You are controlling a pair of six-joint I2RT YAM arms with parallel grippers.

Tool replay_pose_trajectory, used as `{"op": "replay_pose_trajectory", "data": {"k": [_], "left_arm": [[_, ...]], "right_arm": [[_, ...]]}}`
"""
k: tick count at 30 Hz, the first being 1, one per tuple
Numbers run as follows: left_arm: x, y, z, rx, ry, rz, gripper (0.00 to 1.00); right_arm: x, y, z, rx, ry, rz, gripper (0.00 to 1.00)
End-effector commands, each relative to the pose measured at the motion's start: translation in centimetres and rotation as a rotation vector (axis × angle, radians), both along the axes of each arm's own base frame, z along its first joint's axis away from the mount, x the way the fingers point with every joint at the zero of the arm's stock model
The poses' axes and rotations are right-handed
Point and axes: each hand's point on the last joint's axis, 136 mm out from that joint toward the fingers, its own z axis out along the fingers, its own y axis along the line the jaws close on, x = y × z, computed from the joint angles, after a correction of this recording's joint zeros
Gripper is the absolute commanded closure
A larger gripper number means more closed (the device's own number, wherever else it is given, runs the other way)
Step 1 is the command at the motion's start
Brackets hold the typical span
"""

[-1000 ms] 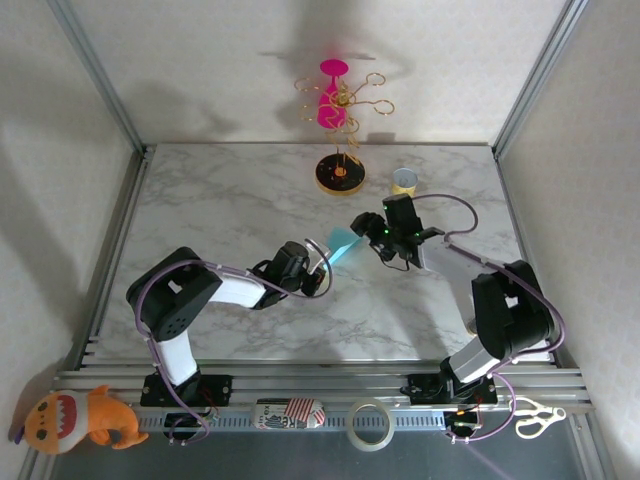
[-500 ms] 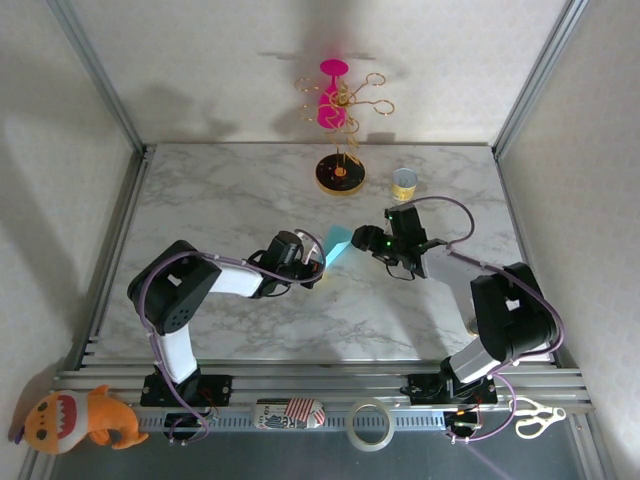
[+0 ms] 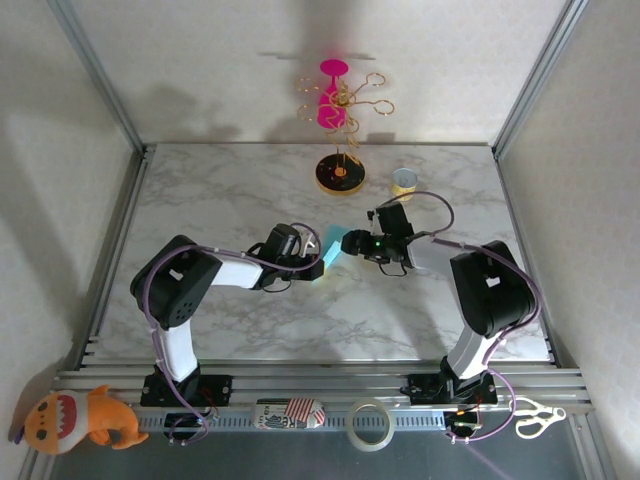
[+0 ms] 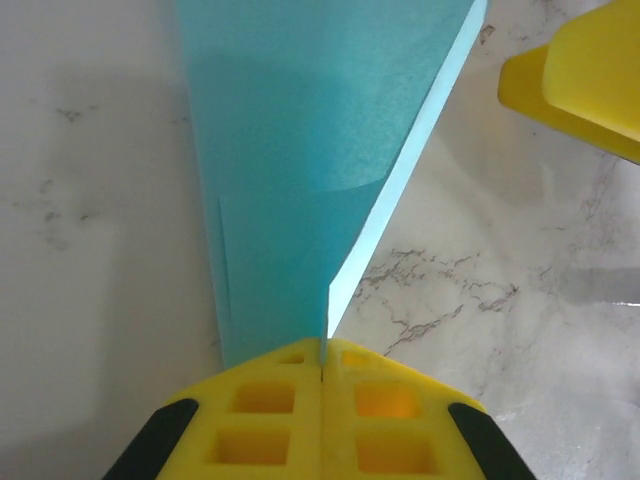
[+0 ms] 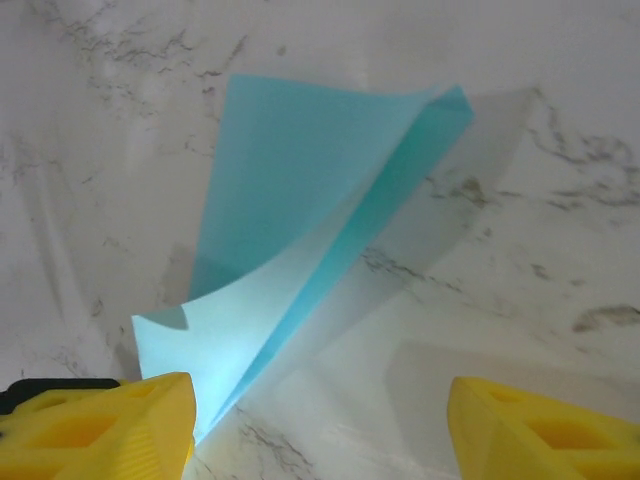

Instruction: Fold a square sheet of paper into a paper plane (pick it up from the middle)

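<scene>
- The left fingers [image 4: 300, 400] are clamped tight on the narrow end of the teal sheet of paper [image 4: 300, 150]. The paper fans out wider toward 12 o'clock in the left wrist view.
- From above, the sheet [image 3: 333, 247] is near the middle of the marble tabletop [image 3: 220, 200], half folded and sticking up, with the left fingers [image 3: 312, 260] at its 8 o'clock.
- The right fingers [image 5: 100, 430] are spread wide and aren't gripping anything. The curled edge of the paper [image 5: 290, 200] comes down right beside the left-hand one.
- The stand with the black-and-yellow base [image 3: 340, 175] is at the paper's 12 o'clock, well apart.
</scene>
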Motion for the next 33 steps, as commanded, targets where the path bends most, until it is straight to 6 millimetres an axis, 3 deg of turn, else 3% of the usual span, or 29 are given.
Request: {"op": "replay_pose_trajectory", "data": {"k": [1,8,20,33], "left_arm": [[0.1,-0.2,-0.2,-0.041,0.083,0.036,1.00],[0.1,-0.1,-0.9,-0.074,0.152,0.069,1.00],[-0.2,0.2,-1.6,-0.088,0.175,0.082,1.00],[-0.9,0.7,-2.7,-0.065,0.192,0.076,0.84]], "right_arm": [[-0.1,0.8,-0.4,-0.038,-0.003,0.061,0.32],[-0.2,1.9,-1.8,-0.086,0.018,0.114,0.32],[-0.4,1.6,-4.7,-0.173,0.088,0.116,0.37],[-0.6,0.9,-8.2,-0.356,0.168,0.093,0.28]]}}
